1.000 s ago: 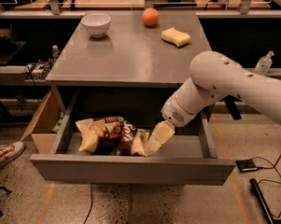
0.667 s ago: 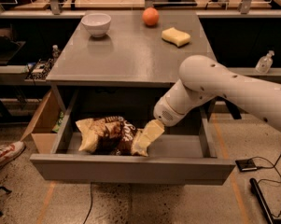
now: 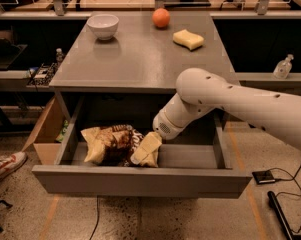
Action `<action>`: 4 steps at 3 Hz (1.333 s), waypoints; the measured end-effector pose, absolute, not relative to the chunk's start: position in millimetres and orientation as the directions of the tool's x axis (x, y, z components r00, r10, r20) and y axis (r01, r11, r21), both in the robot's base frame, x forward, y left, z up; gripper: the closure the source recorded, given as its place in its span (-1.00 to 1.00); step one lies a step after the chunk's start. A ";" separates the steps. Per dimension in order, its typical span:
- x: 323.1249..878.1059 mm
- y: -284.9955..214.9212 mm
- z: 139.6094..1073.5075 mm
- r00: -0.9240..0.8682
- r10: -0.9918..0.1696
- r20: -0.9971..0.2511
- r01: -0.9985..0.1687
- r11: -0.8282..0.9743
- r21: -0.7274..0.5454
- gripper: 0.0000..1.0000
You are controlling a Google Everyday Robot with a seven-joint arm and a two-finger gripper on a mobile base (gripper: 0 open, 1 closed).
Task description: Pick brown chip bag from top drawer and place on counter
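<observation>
The brown chip bag (image 3: 109,144) lies in the open top drawer (image 3: 140,180), left of middle, with its dark middle and pale tan ends showing. My gripper (image 3: 146,150) reaches down into the drawer from the white arm (image 3: 225,101) and sits at the bag's right end, touching or overlapping it. The bag rests on the drawer floor. The counter (image 3: 140,59) is the grey table top above the drawer.
On the counter stand a white bowl (image 3: 103,25), an orange fruit (image 3: 161,17) and a yellow sponge (image 3: 188,39). A cardboard box (image 3: 46,134) sits left of the drawer. A shoe (image 3: 5,166) and cables lie on the floor.
My arm has swung left and the gripper has moved left along the drawer, closing in on the bag's right end. The bag has not moved.
</observation>
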State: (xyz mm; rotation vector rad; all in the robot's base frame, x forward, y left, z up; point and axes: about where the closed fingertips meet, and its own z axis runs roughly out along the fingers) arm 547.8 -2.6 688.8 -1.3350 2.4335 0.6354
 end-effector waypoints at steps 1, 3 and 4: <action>551.2 4.5 678.8 -0.549 -0.708 -0.445 -0.835 0.485 0.260 -1.00; 560.7 21.8 658.0 -0.551 -0.701 -0.452 -0.834 0.467 0.294 -0.65; 564.1 25.6 652.4 -0.551 -0.699 -0.456 -0.835 0.460 0.303 -0.20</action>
